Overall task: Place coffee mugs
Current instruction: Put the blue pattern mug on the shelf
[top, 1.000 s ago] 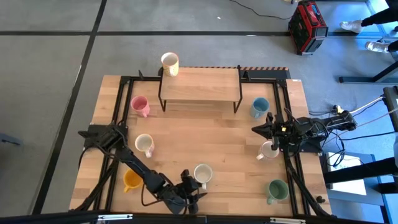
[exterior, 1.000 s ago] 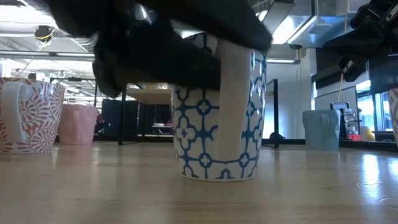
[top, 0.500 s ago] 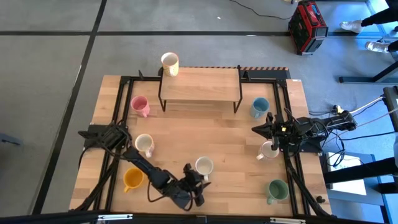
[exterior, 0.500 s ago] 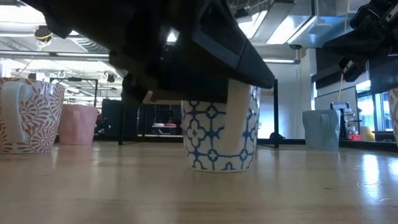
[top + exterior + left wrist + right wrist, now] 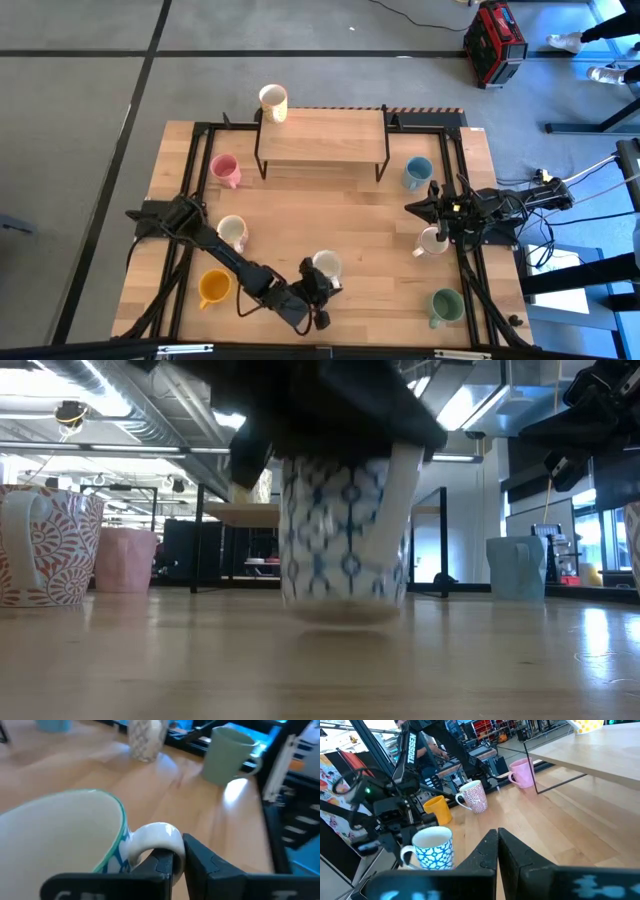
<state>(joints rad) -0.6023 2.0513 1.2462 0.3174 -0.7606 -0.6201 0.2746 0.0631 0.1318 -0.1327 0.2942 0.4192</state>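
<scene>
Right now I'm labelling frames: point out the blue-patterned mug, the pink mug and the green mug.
blue-patterned mug [image 5: 434, 849], right wrist view, its side.
pink mug [image 5: 223, 168], high view, its opening.
green mug [image 5: 227, 757], left wrist view, its side.

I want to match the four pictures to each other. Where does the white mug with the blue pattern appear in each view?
High view: blue-patterned mug, near front edge, at the left tool.
Low view: centre, blurred, under the dark arm.
Left wrist view: lower left, handle between the fingers.
Right wrist view: lower left.
Shared landmark: the green mug, also in the left wrist view.
</scene>
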